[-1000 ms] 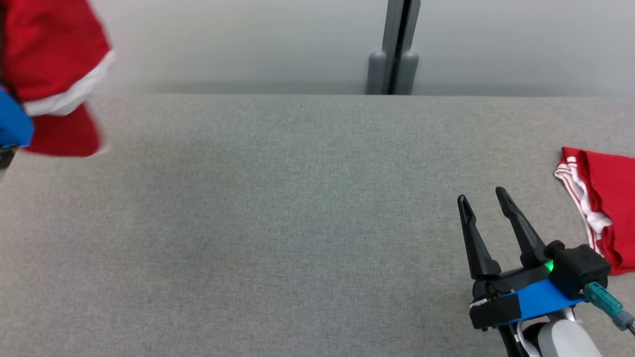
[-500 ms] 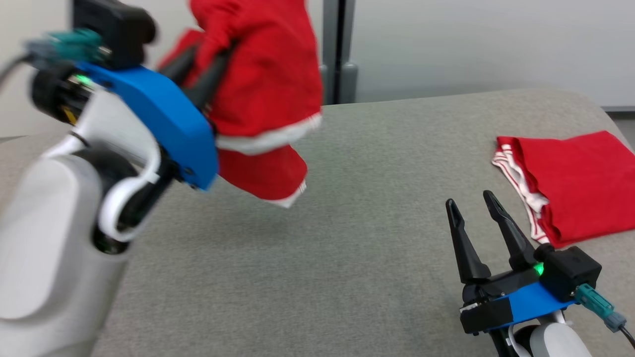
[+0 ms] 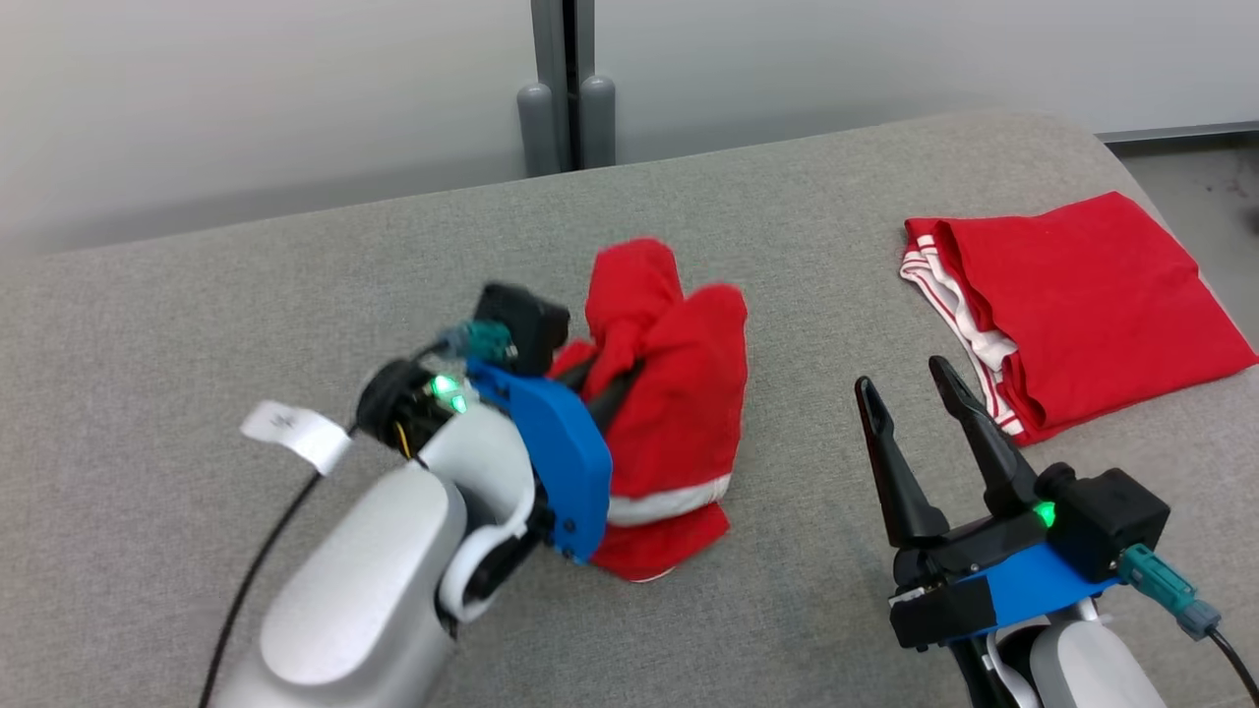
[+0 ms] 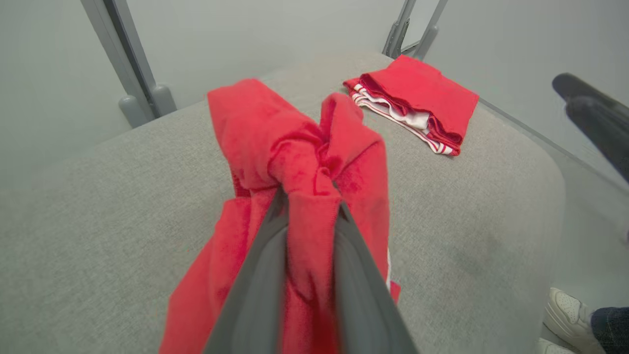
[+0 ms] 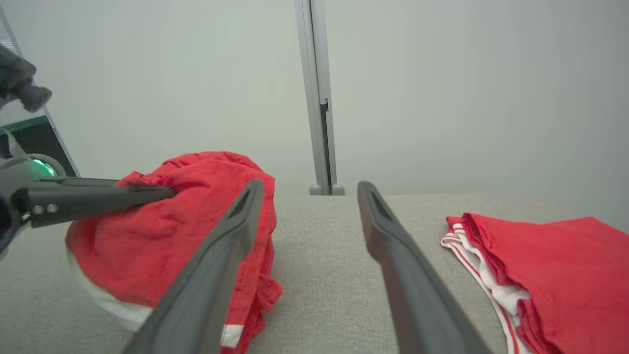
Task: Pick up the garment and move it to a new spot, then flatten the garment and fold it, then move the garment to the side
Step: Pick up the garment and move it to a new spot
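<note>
With the left claw (image 4: 309, 199) clenched on the crumpled red white-trimmed fabric garment (image 3: 679, 413), which hangs bunched above the middle of the grey cloth-covered surface (image 3: 787, 590), and the right claw (image 3: 901, 375) released nearby, letting go now risks a twisted heap that resists flattening.

Left gripper (image 4: 309, 197): clamped on a crumpled red cloth garment (image 4: 295, 142), pinched between two long dark-grey fingers (image 4: 255, 285).
Cloth: bunched in two lobes above the fingertips, draping down either side of the fingers.
Grey woven padded table (image 4: 98, 206): beneath and around the fingers.
Folded red garment with white striped edging (image 4: 422, 88): flat on the table, well beyond the fingertips, up and right.
Grey upright post with rounded feet (image 4: 132, 59): past the table's far edge, up and left of the fingertips.
Blurred dark shape (image 4: 594, 118): far right of the fingers, the right gripper's finger.
White shoe (image 4: 565, 307): low, far right of the fingers, off the table.
</note>
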Controlling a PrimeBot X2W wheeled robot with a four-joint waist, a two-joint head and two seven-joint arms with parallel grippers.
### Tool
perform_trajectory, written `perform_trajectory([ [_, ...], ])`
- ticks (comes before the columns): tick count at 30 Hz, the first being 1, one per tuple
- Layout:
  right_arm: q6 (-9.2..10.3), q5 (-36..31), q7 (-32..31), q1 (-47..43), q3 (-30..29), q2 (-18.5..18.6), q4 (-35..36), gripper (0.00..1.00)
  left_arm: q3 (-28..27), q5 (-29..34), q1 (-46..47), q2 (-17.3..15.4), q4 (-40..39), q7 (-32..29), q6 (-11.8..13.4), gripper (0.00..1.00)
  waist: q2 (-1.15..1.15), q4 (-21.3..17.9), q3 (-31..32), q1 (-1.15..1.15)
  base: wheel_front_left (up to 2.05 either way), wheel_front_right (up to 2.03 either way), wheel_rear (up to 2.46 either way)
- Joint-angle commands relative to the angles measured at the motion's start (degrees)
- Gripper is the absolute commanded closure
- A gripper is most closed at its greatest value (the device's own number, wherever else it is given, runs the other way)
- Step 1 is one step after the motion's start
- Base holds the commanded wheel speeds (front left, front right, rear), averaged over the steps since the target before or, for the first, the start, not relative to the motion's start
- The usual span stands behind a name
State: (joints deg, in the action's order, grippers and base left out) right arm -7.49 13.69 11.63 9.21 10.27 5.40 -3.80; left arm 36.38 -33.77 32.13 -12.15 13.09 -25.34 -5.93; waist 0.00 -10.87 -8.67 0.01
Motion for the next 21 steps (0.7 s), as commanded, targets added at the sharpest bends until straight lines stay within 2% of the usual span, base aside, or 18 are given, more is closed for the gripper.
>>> perform_trajectory([
  [1, -0.01, 0.29, 0.18, 0.39, 0.03, -0.16, -0.13, 0.0, 0.29, 0.27, -0.57, 0.2, 0.43, 0.57, -0.16, 0.03, 0.0, -0.06, 0.0, -0.01, 0.0, 0.0, 0.0],
  [2, -0.01, 0.5, 0.25, 0.43, 0.07, -0.28, -0.23, 0.0, 1.2, 0.43, -1.18, 0.82, 1.94, 1.58, -0.42, 0.0, 0.0, -0.15, -0.04, -0.01, 0.0, 0.0, 0.0],
  [7, -0.01, 0.63, 0.62, 0.18, -0.6, -0.54, -0.49, 0.0, 4.37, 0.86, -1.07, 1.7, 7.45, 5.41, -1.14, 0.0, 0.0, 0.54, -0.15, -0.01, 0.0, 0.0, 0.0],
  [13, -0.01, 0.37, 0.49, -0.8, -1.21, -0.59, -0.59, 0.0, 2.75, -1.79, -1.78, 1.72, 5.62, 12.38, -1.4, 0.0, 0.0, 2.6, 0.88, -0.01, 0.0, 0.0, 0.0],
  [21, -0.01, 0.59, 0.57, -3.78, -4.16, -0.85, -0.71, 0.0, -6.33, -3.08, -9.91, -1.36, -1.16, 27.65, 4.13, 0.0, 0.0, 6.64, 3.17, -0.01, 0.0, 0.0, 0.0],
])
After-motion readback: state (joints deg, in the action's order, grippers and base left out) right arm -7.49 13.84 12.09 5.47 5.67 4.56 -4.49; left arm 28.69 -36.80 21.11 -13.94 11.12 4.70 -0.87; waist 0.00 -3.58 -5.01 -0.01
